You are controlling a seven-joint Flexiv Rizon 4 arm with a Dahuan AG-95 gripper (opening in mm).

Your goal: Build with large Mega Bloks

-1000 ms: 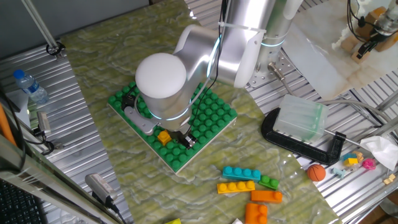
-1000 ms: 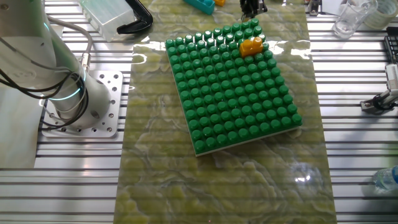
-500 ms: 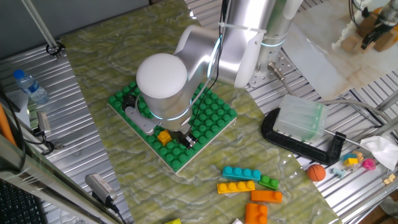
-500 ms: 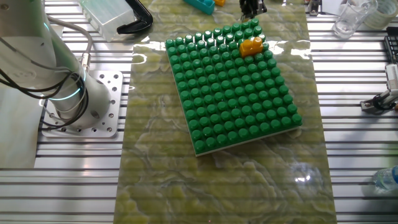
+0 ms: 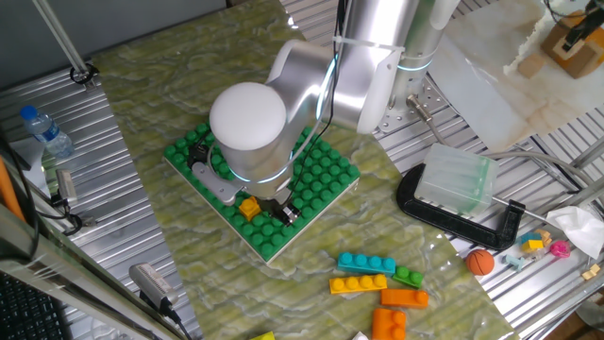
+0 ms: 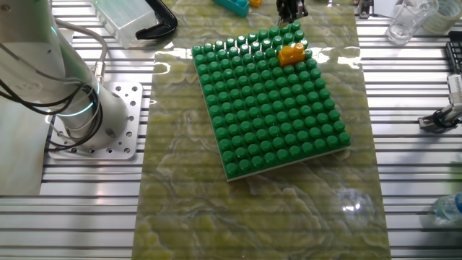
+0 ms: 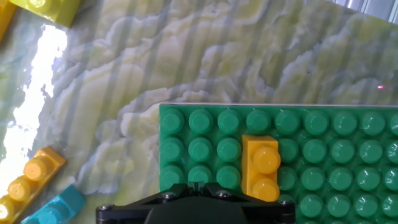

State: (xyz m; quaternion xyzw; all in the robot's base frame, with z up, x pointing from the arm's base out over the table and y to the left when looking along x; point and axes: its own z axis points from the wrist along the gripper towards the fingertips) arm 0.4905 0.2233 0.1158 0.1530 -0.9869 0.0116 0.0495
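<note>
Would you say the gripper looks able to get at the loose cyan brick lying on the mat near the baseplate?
Probably yes: the cyan brick lies in the open on the mat beside the baseplate, nothing on top, and the gripper is high above the baseplate's near edge.

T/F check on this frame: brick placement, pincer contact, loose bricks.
1. A yellow two-stud brick sits on the green baseplate. True.
2. The pincer grips that brick. False: the brick stands free of it on the plate.
3. The brick sits at the plate's centre. False: it is near an edge.
4. Loose bricks, including a cyan brick, lie on the mat off the plate. True.
5. The orange ball rests on the baseplate. False: it is off it, beside the black clamp.
</note>
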